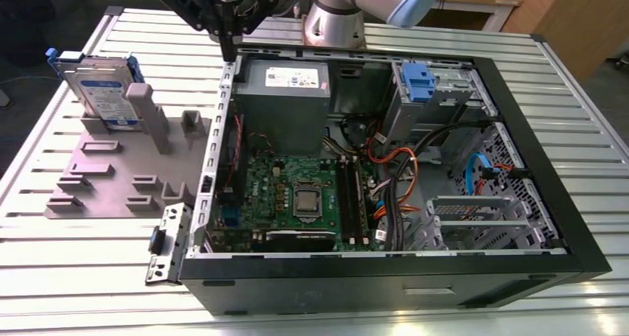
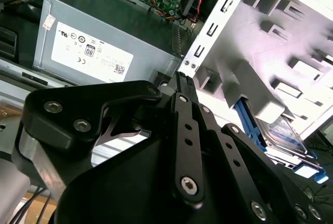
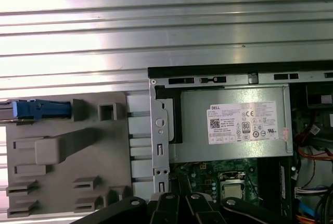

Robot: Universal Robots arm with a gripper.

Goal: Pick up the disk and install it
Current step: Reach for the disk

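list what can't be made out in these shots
disk: the grey holder hides its lower edge in the exterior view; the picture's edge cuts it off in the first wrist view.
hand: mostly cut off by the first wrist view's edge.
computer case: largely behind the hand in the second wrist view.

We see the disk (image 1: 102,91), silver-grey with white-and-blue label and blue frame, standing upright on edge in the grey holder (image 1: 99,175) at the exterior view's left of the open computer case (image 1: 393,277).
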